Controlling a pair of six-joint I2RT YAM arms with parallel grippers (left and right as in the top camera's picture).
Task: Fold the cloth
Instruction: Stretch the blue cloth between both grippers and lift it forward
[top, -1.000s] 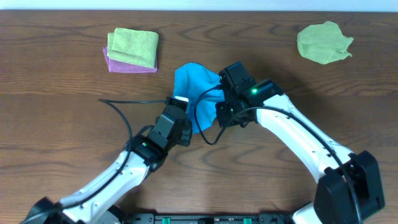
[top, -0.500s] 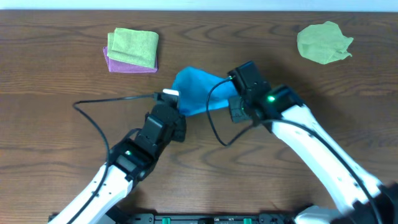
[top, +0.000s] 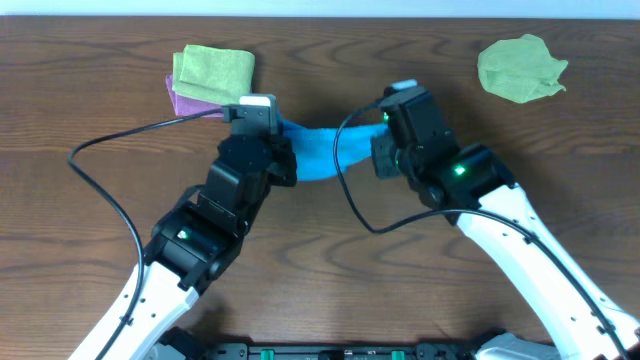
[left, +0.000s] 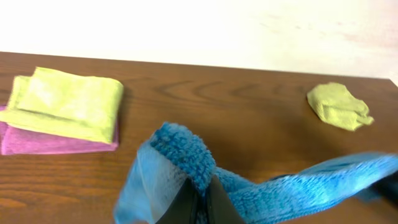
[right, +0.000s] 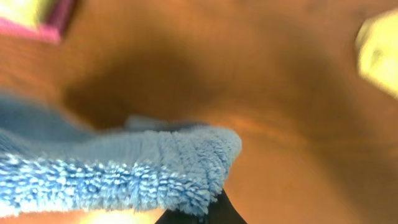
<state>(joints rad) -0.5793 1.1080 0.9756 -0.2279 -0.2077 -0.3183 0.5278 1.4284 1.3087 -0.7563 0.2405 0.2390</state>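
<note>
The bright blue cloth (top: 320, 150) hangs stretched in a band between my two grippers above the table's middle. My left gripper (top: 284, 140) is shut on its left corner; in the left wrist view the dark fingers (left: 189, 205) pinch a fold of the cloth (left: 186, 152). My right gripper (top: 374, 140) is shut on the other corner, and in the right wrist view the cloth (right: 124, 168) is pinched between the two dark fingertips (right: 199, 214) that show.
A folded yellow-green cloth (top: 214, 72) lies on a purple cloth (top: 190, 102) at the back left. A crumpled yellow-green cloth (top: 520, 67) sits at the back right. A black cable (top: 130, 140) loops out left of the left arm.
Both grippers have moved toward the far side and apart, lifting the blue cloth off the table and pulling it from a crumpled heap into a taut band.
</note>
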